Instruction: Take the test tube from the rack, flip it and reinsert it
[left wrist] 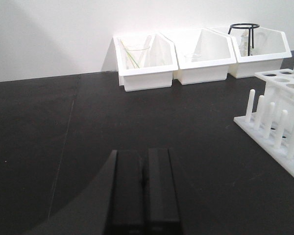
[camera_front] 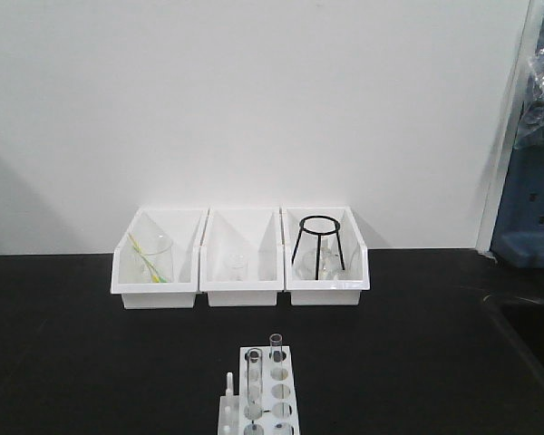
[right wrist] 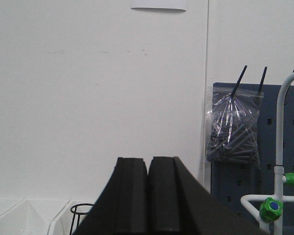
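Two glass tubes point(camera_front: 276, 346), white plastic rack point(camera_front: 282, 393)

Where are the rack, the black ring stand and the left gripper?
rack point(camera_front: 266, 385): front view, white top plate between the holes.
black ring stand point(camera_front: 316, 256): front view, its middle leg.
left gripper point(left wrist: 145, 159): left wrist view, between its shut fingertips.

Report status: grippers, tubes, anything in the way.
Left gripper shut, empty. Right gripper shut, empty, aimed at wall. Both test tubes upright in rack. Nothing seen between left gripper and rack.
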You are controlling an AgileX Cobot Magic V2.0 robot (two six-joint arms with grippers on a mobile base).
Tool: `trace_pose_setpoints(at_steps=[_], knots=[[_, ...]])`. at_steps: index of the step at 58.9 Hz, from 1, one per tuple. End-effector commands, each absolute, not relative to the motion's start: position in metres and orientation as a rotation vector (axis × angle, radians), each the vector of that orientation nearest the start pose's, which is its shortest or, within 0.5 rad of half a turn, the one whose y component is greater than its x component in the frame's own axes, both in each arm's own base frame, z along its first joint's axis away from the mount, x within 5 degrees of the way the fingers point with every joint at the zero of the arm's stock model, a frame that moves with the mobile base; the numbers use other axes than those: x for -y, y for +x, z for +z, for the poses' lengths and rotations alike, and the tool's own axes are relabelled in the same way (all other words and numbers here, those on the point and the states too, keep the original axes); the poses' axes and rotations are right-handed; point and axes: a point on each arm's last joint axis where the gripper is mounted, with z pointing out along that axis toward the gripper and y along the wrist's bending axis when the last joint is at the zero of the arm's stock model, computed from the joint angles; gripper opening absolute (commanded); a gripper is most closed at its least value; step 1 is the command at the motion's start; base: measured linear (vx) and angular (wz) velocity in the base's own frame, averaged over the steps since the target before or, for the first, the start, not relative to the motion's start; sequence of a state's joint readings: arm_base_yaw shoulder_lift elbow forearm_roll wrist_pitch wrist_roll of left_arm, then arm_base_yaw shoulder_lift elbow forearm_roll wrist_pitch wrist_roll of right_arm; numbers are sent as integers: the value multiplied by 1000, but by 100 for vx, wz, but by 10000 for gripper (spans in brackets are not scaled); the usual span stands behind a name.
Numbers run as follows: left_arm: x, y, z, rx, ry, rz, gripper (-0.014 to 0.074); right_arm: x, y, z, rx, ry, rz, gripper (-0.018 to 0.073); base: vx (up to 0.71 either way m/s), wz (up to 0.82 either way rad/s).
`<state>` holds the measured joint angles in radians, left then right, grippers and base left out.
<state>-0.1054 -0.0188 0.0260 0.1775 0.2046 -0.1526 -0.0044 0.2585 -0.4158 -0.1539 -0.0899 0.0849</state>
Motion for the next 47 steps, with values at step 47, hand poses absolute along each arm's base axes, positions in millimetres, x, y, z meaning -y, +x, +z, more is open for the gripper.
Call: trace_pose_setpoints(at_steps=[47], knots=[[4, 55, 196, -1600, 76, -57, -6, -1, 160, 375, -1422, -78, -60, 236, 0, 0]])
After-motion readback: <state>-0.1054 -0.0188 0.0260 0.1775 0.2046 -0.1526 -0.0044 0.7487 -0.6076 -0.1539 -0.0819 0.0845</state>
